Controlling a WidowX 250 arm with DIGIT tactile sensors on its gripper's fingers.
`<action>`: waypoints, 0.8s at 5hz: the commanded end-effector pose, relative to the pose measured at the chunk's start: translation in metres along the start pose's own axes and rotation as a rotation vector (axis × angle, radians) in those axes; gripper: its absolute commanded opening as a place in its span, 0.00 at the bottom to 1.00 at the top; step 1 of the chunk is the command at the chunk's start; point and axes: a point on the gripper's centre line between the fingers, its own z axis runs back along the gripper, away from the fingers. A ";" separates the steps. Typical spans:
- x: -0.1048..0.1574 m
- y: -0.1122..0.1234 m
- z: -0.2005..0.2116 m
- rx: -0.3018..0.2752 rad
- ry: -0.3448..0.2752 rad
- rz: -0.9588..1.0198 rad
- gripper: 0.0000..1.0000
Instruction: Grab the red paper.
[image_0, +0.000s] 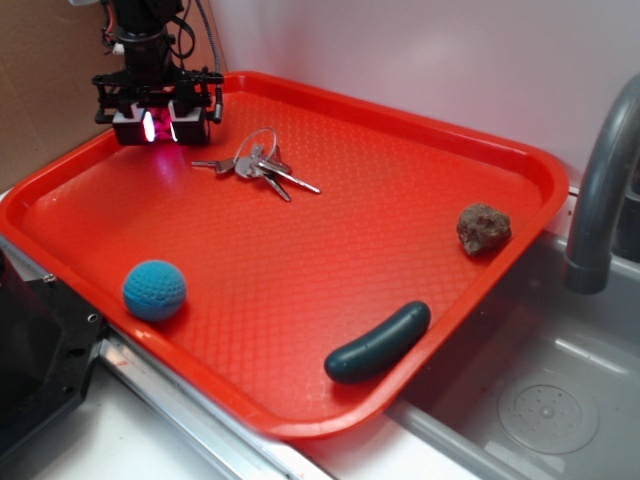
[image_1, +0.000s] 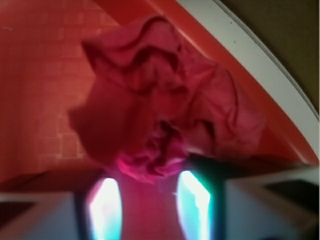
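The gripper (image_0: 160, 126) is seen at the far left corner of the tray (image_0: 400, 140), raised above its floor. The red paper (image_1: 165, 110) is pinched between the two lit fingers (image_1: 104, 207), its crumpled bulk hanging below the jaws. The grab is judged made; only a lift remains.
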 end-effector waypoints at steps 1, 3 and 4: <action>-0.003 0.012 0.002 -0.005 0.007 -0.004 0.00; -0.005 0.014 0.007 -0.030 0.031 -0.050 0.00; -0.007 0.015 0.018 -0.078 0.016 -0.108 0.00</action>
